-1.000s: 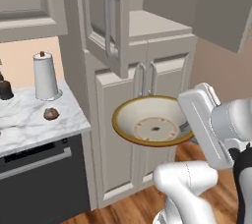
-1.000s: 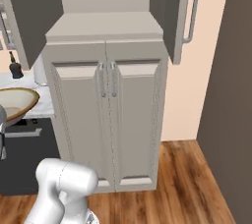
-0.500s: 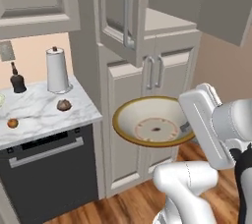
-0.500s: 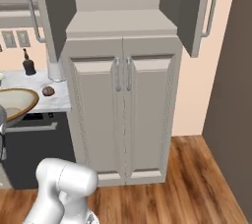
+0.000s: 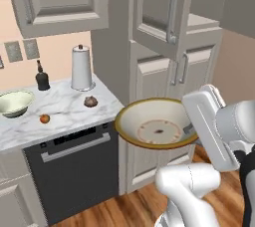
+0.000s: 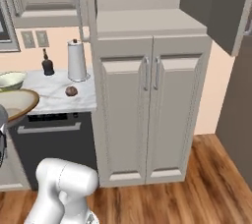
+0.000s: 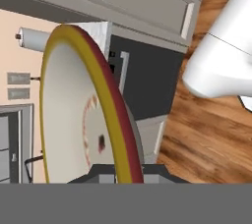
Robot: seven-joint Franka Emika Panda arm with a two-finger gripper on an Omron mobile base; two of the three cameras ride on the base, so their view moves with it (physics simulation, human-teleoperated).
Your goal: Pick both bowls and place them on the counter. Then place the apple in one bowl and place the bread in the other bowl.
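Tan bowl (image 5: 155, 129) in the gripper (image 5: 191, 129), jaws pinching its right rim, held level off the counter (image 5: 60, 116).
Cream-green bowl (image 5: 14, 102) far left on counter; apple (image 5: 45, 118) and bread (image 5: 90, 101) sit apart beside it.

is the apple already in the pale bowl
No, the apple lies on the counter beside the pale bowl, not in it.

No text, label, brand, number or sign is showing legibly on anything in these views; every surface is appearing plain or merely patterned.
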